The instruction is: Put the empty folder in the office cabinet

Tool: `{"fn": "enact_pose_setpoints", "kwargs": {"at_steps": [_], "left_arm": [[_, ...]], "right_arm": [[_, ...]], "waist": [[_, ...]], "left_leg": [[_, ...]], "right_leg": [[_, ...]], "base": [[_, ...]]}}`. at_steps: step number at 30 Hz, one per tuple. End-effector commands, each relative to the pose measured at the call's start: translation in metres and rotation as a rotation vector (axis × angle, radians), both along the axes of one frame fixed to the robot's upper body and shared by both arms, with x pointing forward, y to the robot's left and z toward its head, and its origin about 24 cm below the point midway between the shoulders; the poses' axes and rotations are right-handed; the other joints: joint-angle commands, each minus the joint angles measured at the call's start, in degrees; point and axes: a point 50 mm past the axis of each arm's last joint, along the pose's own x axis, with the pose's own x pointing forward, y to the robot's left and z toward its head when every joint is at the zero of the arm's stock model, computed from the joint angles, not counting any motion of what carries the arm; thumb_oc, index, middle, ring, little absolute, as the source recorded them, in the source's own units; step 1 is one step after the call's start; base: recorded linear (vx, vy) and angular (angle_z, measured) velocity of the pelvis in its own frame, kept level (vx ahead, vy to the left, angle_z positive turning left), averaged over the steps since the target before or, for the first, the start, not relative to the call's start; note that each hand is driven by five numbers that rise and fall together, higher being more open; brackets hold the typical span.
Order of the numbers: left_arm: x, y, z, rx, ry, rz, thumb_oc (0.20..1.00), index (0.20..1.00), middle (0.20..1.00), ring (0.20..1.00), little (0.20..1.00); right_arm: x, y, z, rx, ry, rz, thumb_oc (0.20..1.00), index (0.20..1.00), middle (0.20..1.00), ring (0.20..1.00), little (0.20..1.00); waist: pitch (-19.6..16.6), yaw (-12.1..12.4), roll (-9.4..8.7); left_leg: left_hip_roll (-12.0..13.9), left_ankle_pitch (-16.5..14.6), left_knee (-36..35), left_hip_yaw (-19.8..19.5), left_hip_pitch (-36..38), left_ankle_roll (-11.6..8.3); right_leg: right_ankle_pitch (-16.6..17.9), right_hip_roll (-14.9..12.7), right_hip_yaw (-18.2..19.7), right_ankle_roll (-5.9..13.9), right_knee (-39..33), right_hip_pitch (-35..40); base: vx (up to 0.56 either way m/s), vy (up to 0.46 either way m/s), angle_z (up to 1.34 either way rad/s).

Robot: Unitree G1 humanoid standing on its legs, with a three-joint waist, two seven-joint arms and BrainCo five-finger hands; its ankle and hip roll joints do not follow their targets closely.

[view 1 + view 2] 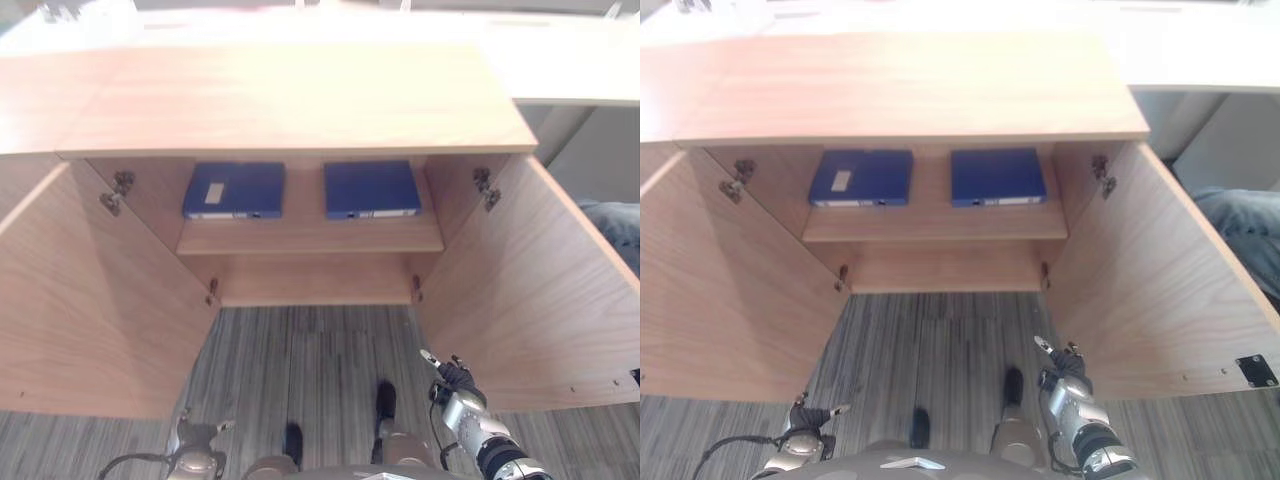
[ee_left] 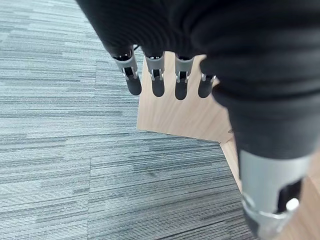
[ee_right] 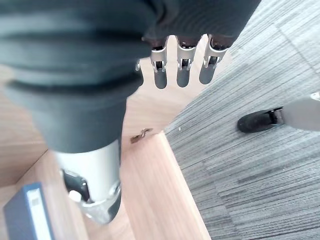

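Observation:
Two blue folders lie flat on the shelf (image 1: 310, 238) of the open wooden cabinet: one on the left (image 1: 233, 190), with a pale label on its cover, and one on the right (image 1: 371, 188). My left hand (image 1: 195, 452) hangs low by the foot of the left door, open and holding nothing; its straight fingers (image 2: 157, 82) point at that door's edge. My right hand (image 1: 455, 383) hangs low beside the right door, also open and holding nothing. In the right wrist view its fingers (image 3: 182, 70) are straight, and a blue folder (image 3: 25, 215) shows inside the cabinet.
Both cabinet doors stand wide open, the left door (image 1: 90, 300) and the right door (image 1: 530, 290), with striped grey carpet (image 1: 310, 360) between them. A white desk (image 1: 580, 60) stands behind the cabinet top (image 1: 290, 95). A person's blue-clad leg (image 1: 615, 225) shows past the right door.

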Motion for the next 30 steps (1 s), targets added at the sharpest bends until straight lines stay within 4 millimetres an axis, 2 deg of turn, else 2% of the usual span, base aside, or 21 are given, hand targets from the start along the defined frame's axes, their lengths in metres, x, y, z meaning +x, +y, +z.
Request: {"fn": "enact_pose_setpoints", "kwargs": {"at_steps": [1, 3, 4, 5, 6, 7, 8, 11, 13, 14, 15, 17, 18, 19, 21, 22, 25, 26, 28, 29, 30], "left_arm": [[0.025, 0.007, 0.008, 0.087, -0.029, -0.124, 1.000, 1.000, 1.000, 1.000, 1.000], [0.027, 0.010, 0.010, 0.102, -0.029, -0.180, 1.000, 1.000, 1.000, 1.000, 1.000], [0.027, 0.010, 0.010, 0.102, -0.029, -0.180, 1.000, 1.000, 1.000, 1.000, 1.000], [0.028, 0.013, 0.011, 0.106, -0.029, -0.198, 1.000, 1.000, 1.000, 1.000, 1.000], [0.032, 0.016, 0.012, 0.102, -0.028, -0.219, 1.000, 1.000, 1.000, 1.000, 1.000], [0.032, 0.016, 0.012, 0.102, -0.028, -0.219, 1.000, 1.000, 1.000, 1.000, 1.000], [0.036, 0.015, 0.013, 0.097, -0.031, -0.238, 1.000, 1.000, 1.000, 1.000, 1.000], [0.040, 0.010, 0.014, 0.083, -0.048, -0.251, 1.000, 1.000, 1.000, 1.000, 1.000], [0.041, 0.009, 0.014, 0.077, -0.056, -0.265, 1.000, 1.000, 1.000, 1.000, 1.000], [0.041, 0.007, 0.014, 0.074, -0.060, -0.273, 1.000, 1.000, 1.000, 1.000, 1.000], [0.042, 0.007, 0.014, 0.075, -0.060, -0.275, 1.000, 1.000, 1.000, 1.000, 1.000], [0.046, 0.007, 0.016, 0.087, -0.075, -0.290, 1.000, 1.000, 1.000, 1.000, 1.000], [0.047, 0.008, 0.016, 0.088, -0.076, -0.291, 1.000, 1.000, 1.000, 1.000, 1.000], [0.053, 0.006, 0.019, 0.107, -0.088, -0.314, 1.000, 1.000, 1.000, 1.000, 1.000], [0.057, 0.005, 0.020, 0.114, -0.097, -0.320, 1.000, 1.000, 1.000, 1.000, 1.000], [0.067, 0.003, 0.024, 0.133, -0.122, -0.345, 1.000, 1.000, 1.000, 1.000, 1.000], [0.080, -0.002, 0.030, 0.161, -0.146, -0.424, 1.000, 1.000, 1.000, 1.000, 1.000], [0.080, -0.002, 0.030, 0.162, -0.146, -0.426, 1.000, 1.000, 1.000, 1.000, 1.000], [0.086, -0.001, 0.034, 0.190, -0.152, -0.452, 1.000, 1.000, 1.000, 1.000, 1.000], [0.087, 0.000, 0.034, 0.191, -0.152, -0.454, 1.000, 1.000, 1.000, 1.000, 1.000], [0.088, -0.002, 0.035, 0.190, -0.158, -0.446, 1.000, 1.000, 1.000, 1.000, 1.000]], "right_arm": [[0.064, -0.010, 0.046, -0.253, -0.178, 0.360, 1.000, 1.000, 1.000, 1.000, 1.000], [0.089, -0.027, 0.085, -0.426, -0.312, 0.532, 1.000, 1.000, 1.000, 1.000, 1.000], [0.089, -0.027, 0.085, -0.425, -0.312, 0.532, 1.000, 1.000, 1.000, 1.000, 1.000], [0.095, -0.036, 0.103, -0.491, -0.365, 0.596, 1.000, 1.000, 1.000, 1.000, 1.000], [0.106, -0.059, 0.148, -0.645, -0.476, 0.710, 1.000, 1.000, 1.000, 1.000, 1.000], [0.106, -0.059, 0.148, -0.646, -0.475, 0.710, 1.000, 1.000, 1.000, 1.000, 1.000], [0.106, -0.088, 0.184, -0.797, -0.523, 0.731, 1.000, 1.000, 1.000, 1.000, 1.000], [0.094, -0.118, 0.245, -0.956, -0.667, 0.685, 1.000, 1.000, 1.000, 1.000, 1.000], [0.082, -0.134, 0.276, -1.035, -0.749, 0.626, 1.000, 1.000, 1.000, 1.000, 1.000], [0.073, -0.152, 0.305, -1.109, -0.822, 0.506, 1.000, 1.000, 1.000, 1.000, 1.000], [0.072, -0.152, 0.305, -1.109, -0.821, 0.504, 1.000, 1.000, 1.000, 1.000, 1.000], [0.064, -0.160, 0.323, -1.169, -0.888, 0.399, 1.000, 1.000, 1.000, 1.000, 1.000], [0.063, -0.160, 0.323, -1.169, -0.887, 0.397, 1.000, 1.000, 1.000, 1.000, 1.000], [0.057, -0.172, 0.335, -1.216, -0.924, 0.258, 1.000, 1.000, 1.000, 1.000, 1.000], [0.055, -0.177, 0.336, -1.235, -0.924, 0.210, 1.000, 1.000, 1.000, 1.000, 1.000], [0.047, -0.188, 0.337, -1.249, -0.919, 0.087, 1.000, 1.000, 1.000, 1.000, 1.000], [0.028, -0.211, 0.319, -1.248, -0.826, -0.073, 1.000, 1.000, 1.000, 1.000, 1.000], [0.027, -0.212, 0.319, -1.248, -0.824, -0.076, 1.000, 1.000, 1.000, 1.000, 1.000], [0.015, -0.222, 0.293, -1.191, -0.741, -0.180, 1.000, 1.000, 1.000, 1.000, 1.000], [0.014, -0.222, 0.292, -1.190, -0.740, -0.182, 1.000, 1.000, 1.000, 1.000, 1.000], [0.010, -0.227, 0.278, -1.162, -0.694, -0.258, 1.000, 1.000, 1.000, 1.000, 1.000]], "waist": [[1.39, 1.34, 1.68], [0.85, 0.89, 0.87], [0.83, 0.88, 0.86], [0.60, 0.29, 0.53], [-0.15, -1.25, -0.16], [-0.15, -1.24, -0.16], [-0.75, -2.86, -0.61], [-1.57, -5.02, -1.48], [-1.94, -6.31, -1.79], [-1.82, -7.21, -2.33], [-1.89, -7.09, -2.54], [-1.15, -7.81, -2.43], [-1.22, -7.70, -2.68], [-0.40, -8.35, -1.76], [-0.28, -8.26, -1.72], [-0.31, -8.10, -1.29], [-1.29, -8.33, -1.81], [-1.33, -8.24, -1.97], [-2.75, -7.80, -3.17], [-2.85, -7.75, -3.30], [-3.44, -7.08, -2.93]], "left_leg": [[-2.53, -8.00, -0.04, -1.25, 1.97, 1.13], [-2.84, -8.31, -0.04, -0.70, 3.31, 1.34], [-2.85, -8.30, -0.04, -0.70, 3.28, 1.34], [-3.16, -8.55, -0.04, -0.22, 3.88, 1.44], [-3.58, -8.90, -0.04, 0.83, 4.79, 1.54], [-3.58, -8.90, -0.04, 0.83, 4.79, 1.54], [-3.71, -9.43, -0.04, 2.05, 5.87, 1.59], [-4.21, -9.69, -0.04, 3.90, 6.88, 1.80], [-4.12, -10.07, -0.04, 5.07, 7.74, 1.83], [-4.09, -10.16, -0.04, 6.28, 8.48, 2.05], [-4.29, -9.98, -0.04, 6.33, 8.30, 2.07], [-3.58, -9.78, -0.04, 7.57, 8.64, 2.54], [-3.81, -9.57, -0.04, 7.62, 8.46, 2.56], [-2.47, -8.89, -0.04, 8.84, 7.76, 2.86], [-2.25, -8.39, -0.04, 9.36, 7.01, 2.98], [-0.70, -7.90, -0.04, 10.44, 5.01, 2.85], [2.35, -7.55, -0.04, 10.90, 3.52, 1.34], [2.23, -7.32, -0.04, 10.87, 3.35, 1.35], [4.91, -6.21, -0.04, 11.56, 1.57, 0.59], [4.81, -5.95, -0.04, 11.53, 1.33, 0.63], [5.66, -5.40, -0.04, 11.48, -0.17, 0.86]], "right_leg": [[0.38, -2.31, -1.09, 6.83, -0.22, -1.24], [0.90, -2.46, -0.36, 7.22, -0.20, -0.65], [0.90, -2.47, -0.35, 7.22, -0.19, -0.68], [1.28, -2.40, 0.30, 7.44, -0.18, -0.60], [2.23, -2.37, 1.48, 7.98, -0.18, -0.83], [2.23, -2.36, 1.49, 7.98, -0.18, -0.83], [3.01, -2.26, 2.28, 8.50, -0.17, -0.86], [4.19, -2.19, 2.97, 8.51, -0.26, -1.50], [4.93, -2.04, 2.54, 8.51, -0.17, -1.78], [7.11, -2.12, 2.09, 8.51, 0.17, -2.47], [7.26, -2.30, 2.22, 8.51, 0.13, -2.66], [7.68, -2.17, 1.39, 8.51, 0.84, -3.10], [7.84, -2.37, 1.53, 8.51, 0.82, -3.31], [5.57, -3.03, 0.82, 8.51, 3.98, -3.13], [4.56, -3.67, 1.52, 8.51, 5.74, -3.32], [2.48, -5.29, 2.60, 8.29, 8.56, -2.66], [-0.92, -7.69, 2.98, 7.90, 11.90, 0.30], [-0.75, -7.81, 2.98, 7.87, 11.85, 0.18], [-2.20, -9.18, 2.43, 8.04, 14.20, 3.30], [-1.96, -9.27, 2.43, 8.02, 14.09, 3.13], [-3.06, -9.56, 3.27, 7.62, 17.31, 3.28]], "base": [[-0.03, 0.037, -0.12], [-0.01, 0.031, -0.11], [0.00, 0.037, -0.12], [0.00, 0.064, -0.22], [0.00, 0.063, -0.21], [0.02, 0.092, -0.27], [0.02, 0.066, -0.24], [0.01, 0.059, -0.35], [0.00, 0.029, -0.57], [-0.01, 0.014, -0.50], [-0.03, 0.008, -0.63], [-0.05, 0.011, -0.59], [-0.12, 0.032, -0.48], [-0.11, 0.022, -0.44], [-0.17, 0.008, -0.41], [-0.20, -0.029, -0.44], [-0.11, -0.080, -0.22], [-0.06, -0.122, 0.12], [-0.09, -0.195, 0.16], [-0.13, -0.169, 0.17], [-0.09, -0.050, 0.14]]}}
